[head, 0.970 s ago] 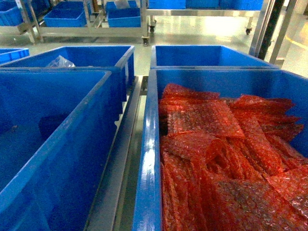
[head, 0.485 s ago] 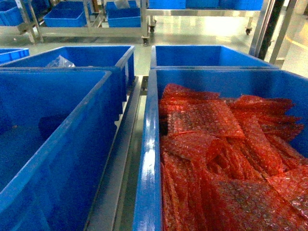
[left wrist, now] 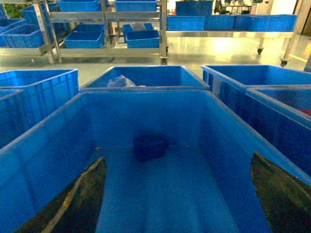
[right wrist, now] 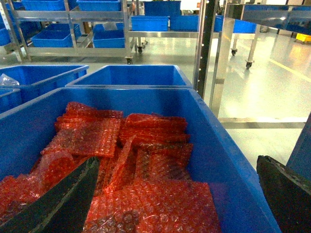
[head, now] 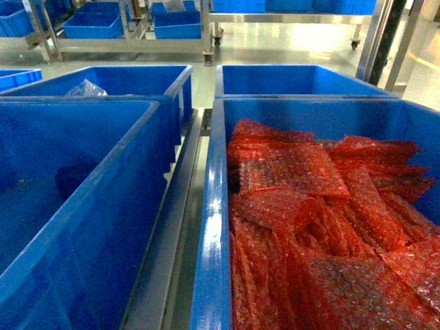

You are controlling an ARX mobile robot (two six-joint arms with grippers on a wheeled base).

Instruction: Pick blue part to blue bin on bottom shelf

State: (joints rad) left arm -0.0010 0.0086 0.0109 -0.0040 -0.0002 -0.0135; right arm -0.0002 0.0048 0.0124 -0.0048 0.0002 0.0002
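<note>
Blue plastic fills nearly every view, and the head view matches the one from a second ago: bins, bubble wrap and the dark shape in the left bin all sit where they did.

The blue part (left wrist: 150, 146), a small dark-blue block, lies on the floor of the left bin (left wrist: 73, 109), close to its far wall, at about 12 o'clock from the left gripper (left wrist: 177, 194). Both fingers (left wrist: 80, 199) of that gripper are spread wide, one at each lower corner of the left wrist view, hovering above the bin floor and well short of the part, holding nothing. Bare bin floor lies between them and the part.

The right gripper (right wrist: 175, 199) hangs with its fingers likewise spread over the right bin (right wrist: 228, 160), which is heaped with red bubble wrap (right wrist: 146, 165).

In the head view a steel rail (head: 180, 206) runs between the two near bins, whose rims (head: 210, 227) stand close on either side. Two further bins (head: 289, 79) sit behind at 12 o'clock, one holding a clear bag (head: 85, 88). Beyond lies open floor (right wrist: 272, 82) and steel racks (left wrist: 109, 29) carrying more blue bins.
</note>
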